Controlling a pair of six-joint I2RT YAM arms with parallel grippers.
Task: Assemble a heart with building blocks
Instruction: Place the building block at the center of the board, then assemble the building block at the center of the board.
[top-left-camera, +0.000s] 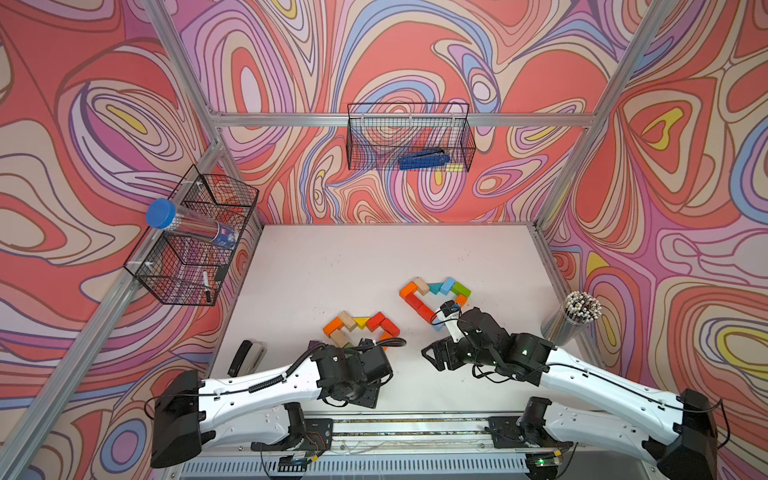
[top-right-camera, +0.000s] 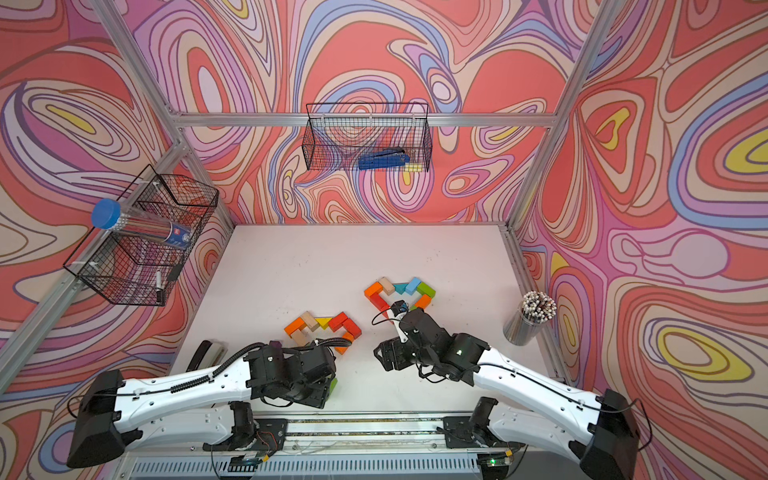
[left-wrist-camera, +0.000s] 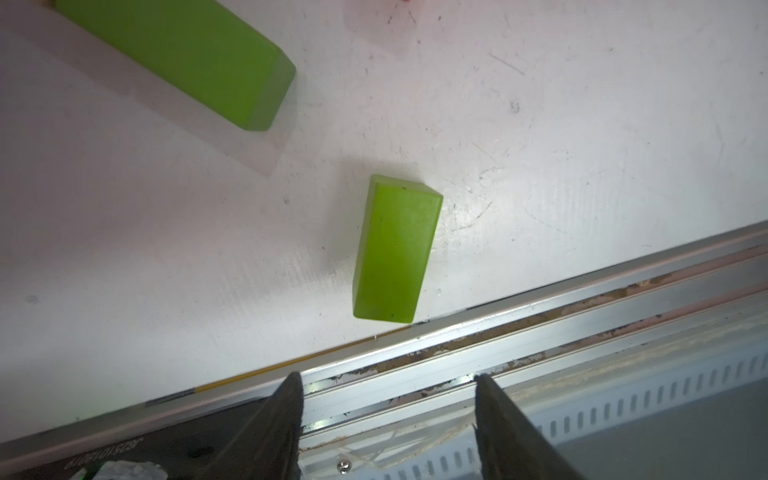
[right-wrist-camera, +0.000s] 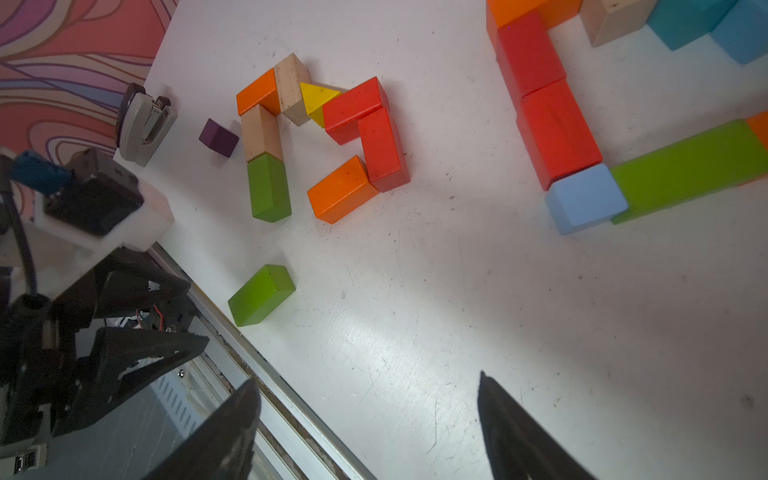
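Left gripper (top-right-camera: 321, 392) hung low over the near edge of the table (top-right-camera: 291, 257) in both top views, mostly hidden under its own wrist, and a corner of a loose green brick (top-right-camera: 333, 384) showed beside it. The right gripper (top-left-camera: 432, 355) hovered near the middle of that edge, fingers spread and empty. The building blocks (top-left-camera: 347, 320) formed two outlines: a left heart (top-left-camera: 376, 320) just beyond the left wrist and a right heart (top-left-camera: 448, 284) further back, its near part covered by the right arm. A stapler (top-left-camera: 245, 357) lay near the table's left edge.

From the left wrist, the left gripper (left-wrist-camera: 388, 382) stood released, its fingers apart with nothing between them. The loose green brick (left-wrist-camera: 395, 253) lay flat by the metal rail (left-wrist-camera: 582, 291), clear of both fingers. The end of another green brick (left-wrist-camera: 178, 54) showed further off.

From the right wrist, the right gripper (right-wrist-camera: 369, 382) was likewise spread wide and held nothing. The left heart (right-wrist-camera: 353, 108) had a gap at its point between a green brick (right-wrist-camera: 269, 189) and an orange brick (right-wrist-camera: 340, 189). The loose green brick (right-wrist-camera: 261, 295) lay apart from it, near the rail. A purple cube (right-wrist-camera: 218, 137) sat just beside the heart's plain wood brick (right-wrist-camera: 261, 133). In the right heart, a light blue block (right-wrist-camera: 586, 197) touched a long green brick (right-wrist-camera: 685, 166).
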